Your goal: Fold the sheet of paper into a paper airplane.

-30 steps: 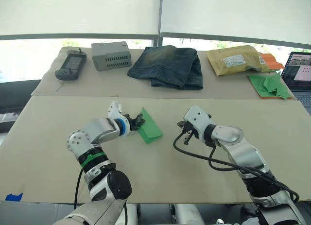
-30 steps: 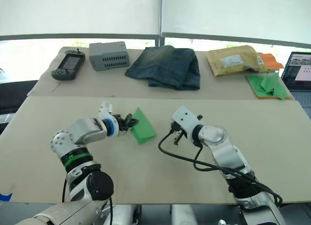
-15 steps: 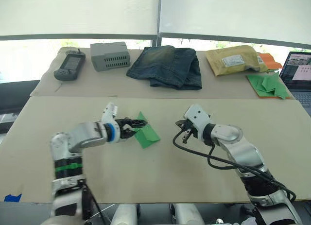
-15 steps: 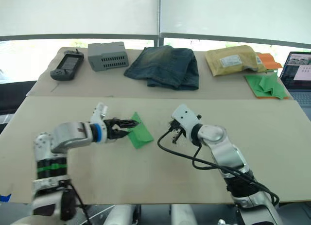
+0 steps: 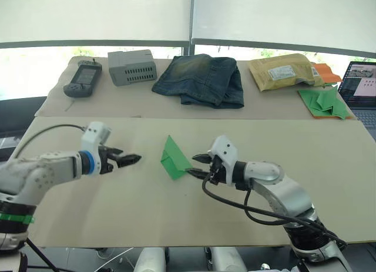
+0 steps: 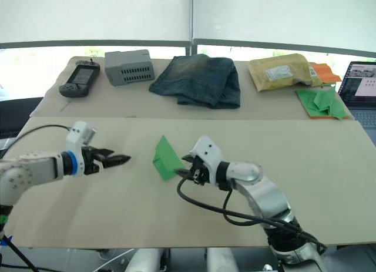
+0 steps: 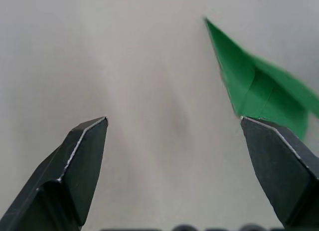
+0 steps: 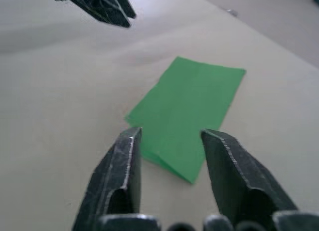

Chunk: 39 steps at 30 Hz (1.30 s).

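Observation:
The sheet of paper is bright green and folded into a pointed wedge. It rests on the tan table near the middle, with nothing holding it. My left gripper hovers open a hand's width to the paper's left, pointing at it. In the left wrist view its fingers stand wide apart, with the paper beyond them. My right gripper is open at the paper's near right corner, its fingertips just short of that edge. The right wrist view has the paper just past the fingers.
On the back table lie a handheld console, a grey box, folded jeans, a yellow padded envelope, and a pile of green paper shapes on an orange sheet. A laptop stands at the far right.
My left gripper opened, let go of the paper and drew back to the left. My right gripper moved left to the paper's edge and opened. The paper now rests on the table.

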Tool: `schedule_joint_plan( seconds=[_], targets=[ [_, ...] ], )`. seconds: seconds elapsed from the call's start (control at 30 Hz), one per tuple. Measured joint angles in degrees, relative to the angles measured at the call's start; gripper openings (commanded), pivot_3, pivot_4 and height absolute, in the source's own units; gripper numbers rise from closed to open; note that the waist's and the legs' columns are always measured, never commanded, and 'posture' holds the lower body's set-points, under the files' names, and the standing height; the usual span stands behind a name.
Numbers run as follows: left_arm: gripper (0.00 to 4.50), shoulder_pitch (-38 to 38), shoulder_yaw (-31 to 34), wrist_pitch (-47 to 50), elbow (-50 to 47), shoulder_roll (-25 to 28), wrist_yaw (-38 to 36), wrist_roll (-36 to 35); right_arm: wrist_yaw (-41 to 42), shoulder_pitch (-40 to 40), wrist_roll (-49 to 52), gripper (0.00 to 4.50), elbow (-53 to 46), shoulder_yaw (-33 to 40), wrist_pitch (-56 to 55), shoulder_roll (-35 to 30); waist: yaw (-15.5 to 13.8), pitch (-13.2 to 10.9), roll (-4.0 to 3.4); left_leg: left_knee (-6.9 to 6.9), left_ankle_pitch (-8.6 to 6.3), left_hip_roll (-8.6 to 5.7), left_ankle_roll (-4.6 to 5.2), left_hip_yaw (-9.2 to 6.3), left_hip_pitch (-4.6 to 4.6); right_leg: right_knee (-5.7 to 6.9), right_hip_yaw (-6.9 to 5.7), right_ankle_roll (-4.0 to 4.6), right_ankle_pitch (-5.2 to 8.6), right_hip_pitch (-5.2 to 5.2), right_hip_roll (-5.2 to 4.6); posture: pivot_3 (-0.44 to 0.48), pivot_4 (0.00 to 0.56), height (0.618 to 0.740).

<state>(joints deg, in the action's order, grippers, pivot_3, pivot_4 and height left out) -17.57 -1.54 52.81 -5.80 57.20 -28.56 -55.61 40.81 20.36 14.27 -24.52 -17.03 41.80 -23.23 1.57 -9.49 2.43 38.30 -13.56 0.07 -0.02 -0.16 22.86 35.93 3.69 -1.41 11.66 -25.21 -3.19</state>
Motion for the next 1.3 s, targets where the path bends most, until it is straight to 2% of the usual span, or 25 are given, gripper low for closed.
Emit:
schedule_joint_plan(
  seconds=[0.2,0.5,0.53,0.73,0.8,0.93,1.1,1.3],
  targets=[
    [4.50,1.9,-1.5,-7.7,0.8,0.3,-14.1,10.1,-3.6,3.0,-2.0,2.56,1.9,-5.2,0.7,4.4,0.1,0.0,0.02,0.01,0.03,0.16,0.05,-0.01,0.01,0.08,-0.03,-0.26,0.17,-0.02,0.11,0.000,0.150,0.728],
    [4.50,3.3,-0.6,-7.8,-2.5,-1.0,-19.0,15.1,-9.0,5.1,-8.7,2.56,4.9,-9.2,1.2,4.7,0.2,0.0,0.03,0.02,0.01,0.13,0.09,-0.01,0.04,0.10,-0.02,-0.23,0.11,-0.02,0.03,0.000,0.150,0.728],
    [4.50,3.7,-0.6,-7.8,-3.2,-1.3,-19.6,15.1,-9.5,5.3,-9.2,2.05,5.1,-9.3,1.1,4.8,0.3,0.0,0.02,0.02,0.01,0.13,0.09,-0.02,0.03,0.11,-0.02,-0.23,0.11,-0.02,0.03,0.000,0.150,0.728],
    [4.50,3.8,0.2,-7.0,-4.5,-3.8,-21.8,15.1,-9.4,5.7,-11.1,0.05,5.9,-9.3,0.2,4.4,0.7,0.0,0.03,0.03,0.02,0.15,0.10,-0.03,0.01,0.15,-0.02,-0.25,0.12,-0.02,0.10,0.000,0.150,0.728],
    [4.50,3.1,0.2,-6.5,-4.5,-4.5,-22.4,15.2,-8.0,6.3,-11.8,0.02,6.1,-9.7,-1.8,2.8,0.7,0.0,0.03,0.03,0.02,0.13,0.10,-0.04,0.02,0.15,-0.02,-0.25,0.12,-0.01,0.09,0.000,0.150,0.728],
    [4.50,2.5,0.8,-6.4,-4.5,-5.5,-24.5,14.8,-2.1,8.9,-14.2,0.02,7.9,-10.5,-12.0,-4.5,0.8,0.0,0.03,0.05,0.01,0.10,0.11,-0.03,0.01,0.12,-0.02,-0.28,0.13,0.02,0.07,0.000,0.150,0.728],
    [4.50,2.7,3.1,-6.2,-4.8,-5.5,-27.3,14.0,7.8,11.5,-16.0,0.02,15.8,-10.4,-33.3,-13.2,0.9,0.0,0.04,0.05,0.01,0.12,0.12,-0.01,-0.01,0.12,-0.02,-0.45,0.23,0.03,0.08,0.000,0.150,0.728],
    [4.50,3.0,3.4,-6.2,-5.8,-5.7,-29.4,12.8,16.0,16.1,-18.0,0.02,30.0,-10.3,-62.1,-17.3,0.9,0.0,0.04,0.05,0.01,0.14,0.12,-0.01,-0.04,0.13,-0.01,-0.38,0.19,0.05,0.09,0.000,0.150,0.728]
  ],
)
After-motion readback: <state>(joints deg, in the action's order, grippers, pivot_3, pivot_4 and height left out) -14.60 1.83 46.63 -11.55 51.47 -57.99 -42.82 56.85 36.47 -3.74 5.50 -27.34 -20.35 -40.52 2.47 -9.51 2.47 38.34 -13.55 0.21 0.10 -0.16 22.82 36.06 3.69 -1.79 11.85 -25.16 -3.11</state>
